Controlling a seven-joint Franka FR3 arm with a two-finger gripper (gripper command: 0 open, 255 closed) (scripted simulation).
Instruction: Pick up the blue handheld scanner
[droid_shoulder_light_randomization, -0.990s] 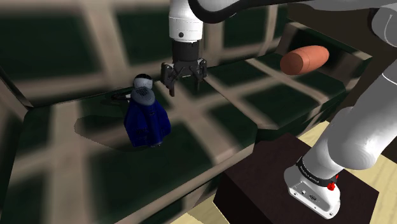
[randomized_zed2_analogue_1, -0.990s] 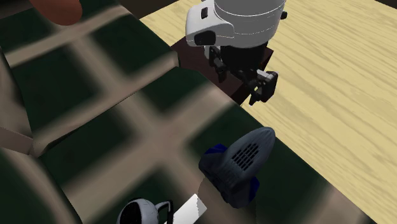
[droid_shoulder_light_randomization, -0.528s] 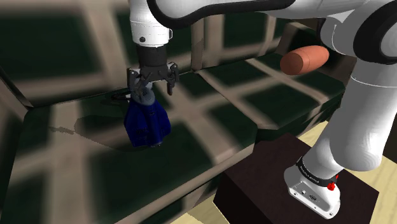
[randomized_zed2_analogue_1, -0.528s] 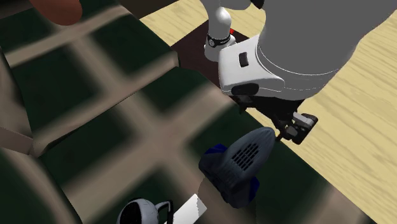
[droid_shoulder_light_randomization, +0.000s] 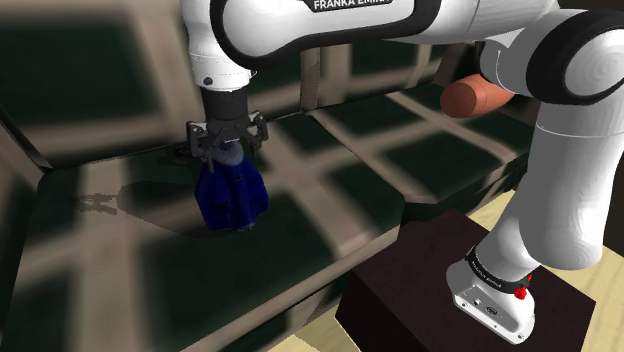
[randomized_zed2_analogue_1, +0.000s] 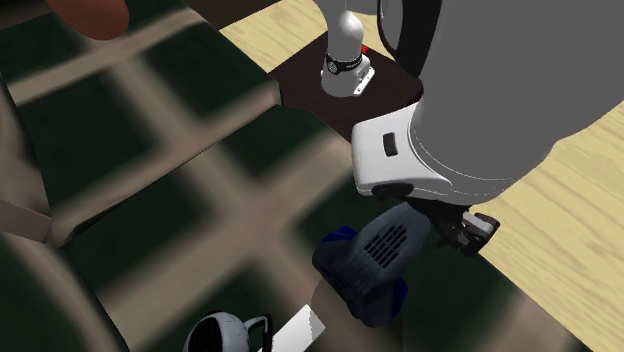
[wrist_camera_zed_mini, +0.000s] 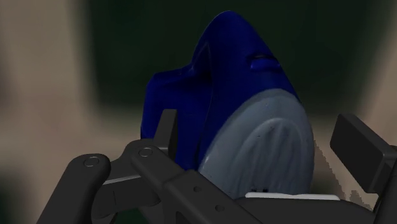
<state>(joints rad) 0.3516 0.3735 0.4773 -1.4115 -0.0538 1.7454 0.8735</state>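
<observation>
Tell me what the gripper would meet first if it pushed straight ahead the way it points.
The blue scanner. Its grey ribbed face sits directly ahead of the gripper, between the open fingers that straddle it. How much gap remains is hard to judge, though it looks small.

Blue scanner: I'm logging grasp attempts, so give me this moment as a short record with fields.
target: blue scanner, resting on the checked seat
tool state: tool open
tool position: fingers on either side of the scanner's grey end
held: no, a gap shows beside one finger
lifted: no
</observation>
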